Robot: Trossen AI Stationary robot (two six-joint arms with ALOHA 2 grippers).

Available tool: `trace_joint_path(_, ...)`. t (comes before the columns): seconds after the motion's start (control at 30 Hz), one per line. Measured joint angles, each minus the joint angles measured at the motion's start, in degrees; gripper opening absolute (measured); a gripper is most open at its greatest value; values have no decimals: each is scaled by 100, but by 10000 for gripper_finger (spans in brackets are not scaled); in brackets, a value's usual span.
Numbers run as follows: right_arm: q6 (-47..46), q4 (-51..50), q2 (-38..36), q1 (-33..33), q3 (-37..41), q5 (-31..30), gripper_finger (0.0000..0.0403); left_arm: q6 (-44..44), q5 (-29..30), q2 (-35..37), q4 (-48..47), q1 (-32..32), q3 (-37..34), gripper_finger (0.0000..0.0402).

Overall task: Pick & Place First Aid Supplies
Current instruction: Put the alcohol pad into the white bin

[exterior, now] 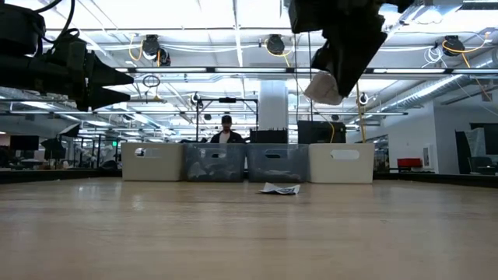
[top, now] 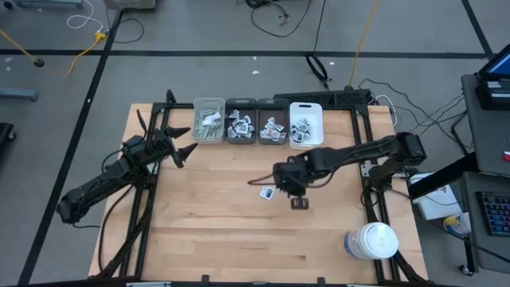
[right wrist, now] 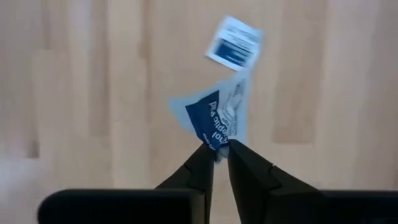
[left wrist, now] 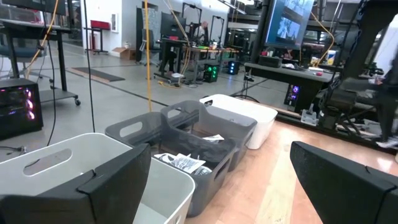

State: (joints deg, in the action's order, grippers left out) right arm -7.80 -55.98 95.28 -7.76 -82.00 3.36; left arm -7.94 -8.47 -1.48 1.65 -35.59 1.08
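Right gripper held one sachet above mid-table; left arm idle at the bin row

From my remote station, working left to right: I saw the left gripper (top: pixel 185 141) raised near the left end of the bin row, jaws spread wide and holding nothing; next, four bins (top: pixel 256 130) stood side by side along the far edge, each containing loose first aid supplies (top: pixel 209 123); at mid-table, one white sachet with dark print (top: pixel 268 193) lay flat on the wooden table (top: pixel 215 239); just beside it, the right gripper (right wrist: pixel 220 152) hung above the surface, jaws pinched on the corner of a blue-printed sachet (right wrist: pixel 216 118) clear of the wood; a white lidded jar (top: pixel 371 241) stood at the near right corner
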Motion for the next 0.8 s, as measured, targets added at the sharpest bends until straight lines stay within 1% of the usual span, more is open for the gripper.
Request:
trace_joint_path(0.1,194,-231,-115,324,0,-12,30,0,0,-1,-1,0,0,392)
trace_joint_path(0.3,231,-662,-187,1420,0,-31,7,0,0,0,-6,2,0,392)
trace_joint_path(0.57,847,-682,-199,3001,-2,-104,5,0,-1,-2,-7,1,0,392)
trace_joint_path(0.77,1050,-573,-192,4024,-2,-1093,6,0,0,-2,-7,0,0,392)
trace_joint_path(0.8,1049,-564,-192,4169,-2,-1164,6,0,0,-1,-7,2,1,392)
